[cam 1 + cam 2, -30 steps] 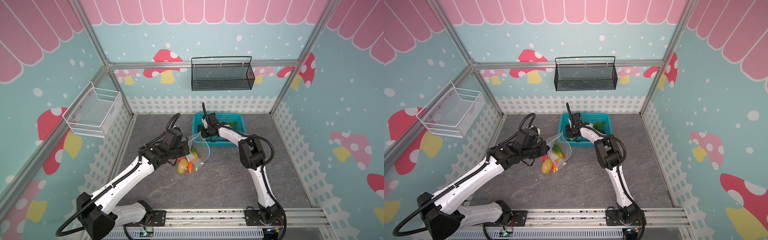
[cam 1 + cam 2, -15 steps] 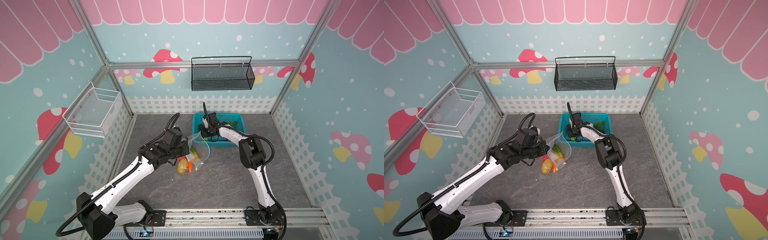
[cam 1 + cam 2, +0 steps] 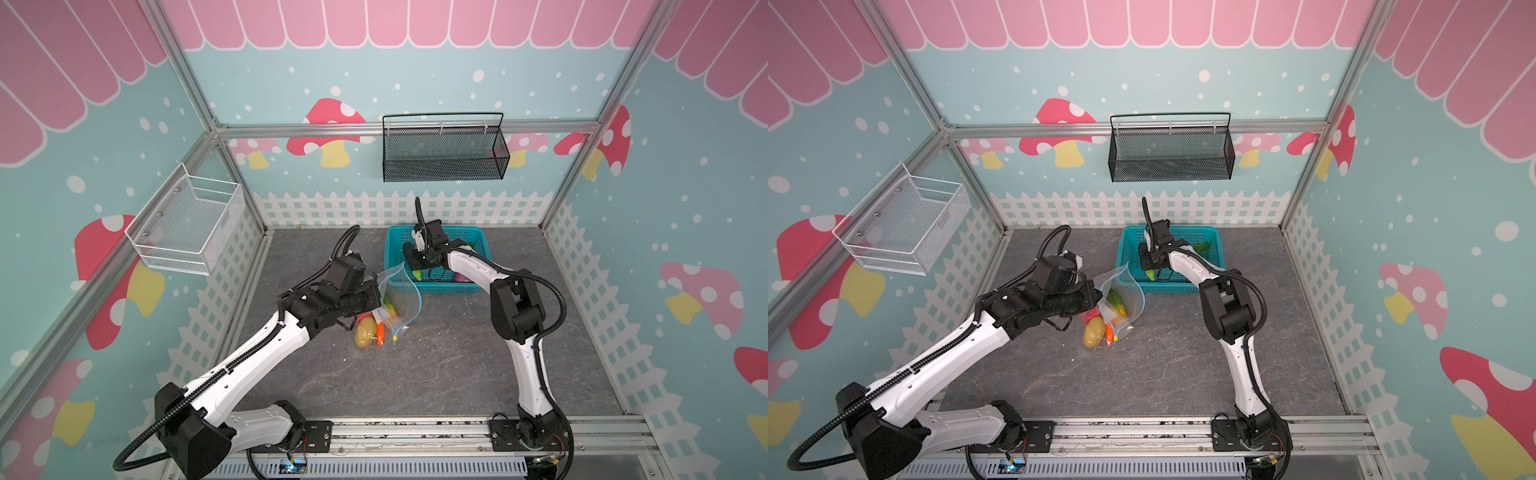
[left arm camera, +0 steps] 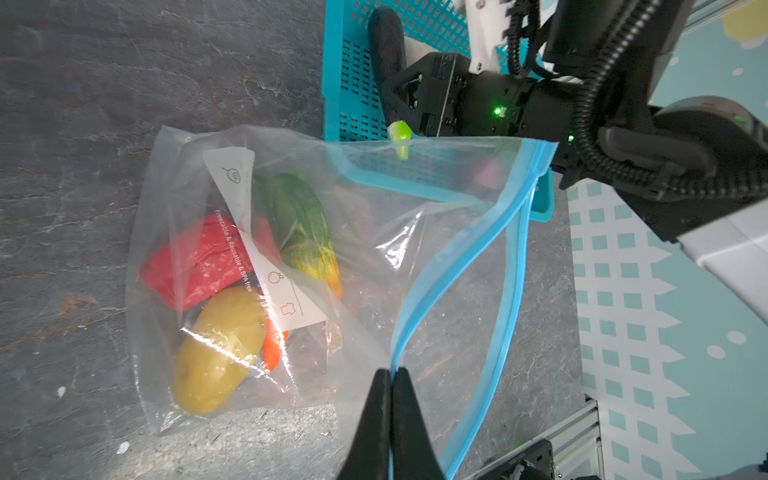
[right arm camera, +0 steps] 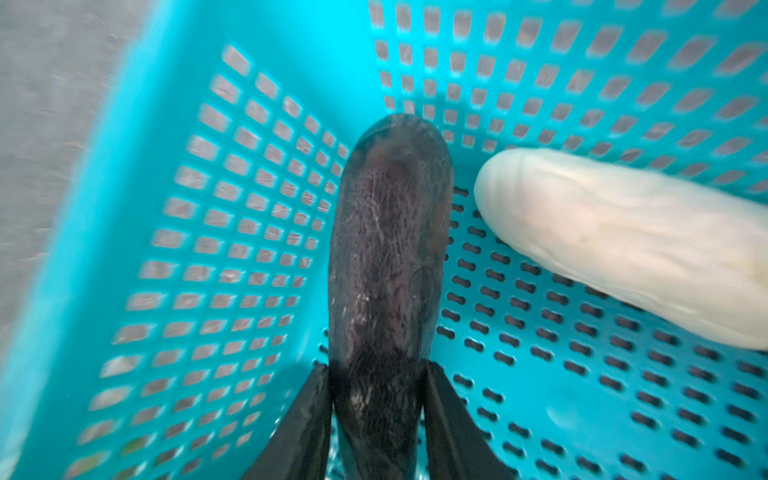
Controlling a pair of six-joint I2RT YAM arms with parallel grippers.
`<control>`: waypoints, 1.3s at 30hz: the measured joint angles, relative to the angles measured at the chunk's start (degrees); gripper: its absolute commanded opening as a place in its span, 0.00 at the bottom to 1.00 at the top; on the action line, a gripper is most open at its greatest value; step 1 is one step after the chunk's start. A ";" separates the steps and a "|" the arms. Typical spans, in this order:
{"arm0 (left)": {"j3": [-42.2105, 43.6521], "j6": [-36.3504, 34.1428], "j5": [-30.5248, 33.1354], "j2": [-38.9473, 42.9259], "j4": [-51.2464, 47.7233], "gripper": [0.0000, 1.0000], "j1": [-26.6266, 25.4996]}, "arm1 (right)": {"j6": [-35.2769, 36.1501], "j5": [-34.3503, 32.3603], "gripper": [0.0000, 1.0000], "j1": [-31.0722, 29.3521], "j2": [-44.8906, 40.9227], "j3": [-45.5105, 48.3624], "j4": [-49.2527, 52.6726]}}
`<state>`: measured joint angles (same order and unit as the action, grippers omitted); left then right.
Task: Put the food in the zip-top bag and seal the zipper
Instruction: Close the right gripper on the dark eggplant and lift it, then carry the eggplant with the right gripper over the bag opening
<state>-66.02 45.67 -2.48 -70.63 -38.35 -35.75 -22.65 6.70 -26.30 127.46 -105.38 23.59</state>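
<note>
The bag [image 3: 409, 305] [image 3: 1133, 297] [image 4: 365, 291] lies mid-table on the grey table [image 3: 415, 374] in both top views, mouth gaping twd 1 o'clock. Its zipper [image 4: 457, 257], a blue strip, is split into two lips well apart, w/ the yellow slider [image 3: 394, 338] [image 3: 1115, 339] at the 6 o'clock end. Bunched inside at the 7 o'clock end: potato [image 3: 363, 332] [image 3: 1093, 331] [image 4: 220, 349], carrot [image 3: 380, 330] [image 4: 272, 349] just beside it, red piece [image 4: 195, 262], green-yellow piece [image 3: 1116, 301] [image 4: 299, 224], w/ a white label [image 4: 249, 232] across them. L gripper [image 4: 391, 372] comes in from 9 o'clock, fingers pinched fully together on one lip of the bag's mouth, right at the blue strip, holding that lip up off the table. At abt 1 o'clock from the bag is the teal basket [image 3: 449, 287] [image 3: 1167, 287] [image 5: 249, 208], by the back fence; can't tell if bag & basket touch. R gripper [image 5: 376, 369] reaches down into the basket's 7 o'clock corner, fingers partly apart & clamped either side of the dark eggplant [image 5: 390, 241]. A light-green tip [image 3: 417, 274] [image 3: 1149, 274] [image 4: 400, 134] pokes out on the gripper's bag side. Can't tell if the eggplant is clear of the basket floor. White radish [image 5: 623, 245] lies just beside it in the same basket, apart from the fingers. Further out: black mesh basket [image 3: 444, 160] on the back wall at 12 o'clock, white wire basket [image 3: 187, 226] on the side wall at 10 o'clock.
</note>
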 measured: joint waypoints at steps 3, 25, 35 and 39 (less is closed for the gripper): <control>0.00 0.63 -0.33 -0.37 0.37 0.00 0.00 | 0.04 0.46 0.37 0.07 -2.69 1.22 -0.50; -0.37 3.65 -0.98 -4.24 2.23 0.00 0.00 | 2.21 4.55 0.37 1.70 -25.70 16.63 2.69; -1.77 3.89 -1.97 -5.99 3.82 0.00 0.00 | 3.58 10.62 0.37 1.86 -40.48 26.45 8.50; -2.12 4.11 -2.45 -6.97 4.46 0.00 0.00 | 4.50 13.29 0.38 1.86 -45.33 28.68 12.15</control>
<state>-68.14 49.78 -4.93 -77.60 -33.89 -35.75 -18.15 19.99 -24.45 82.13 -76.71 35.75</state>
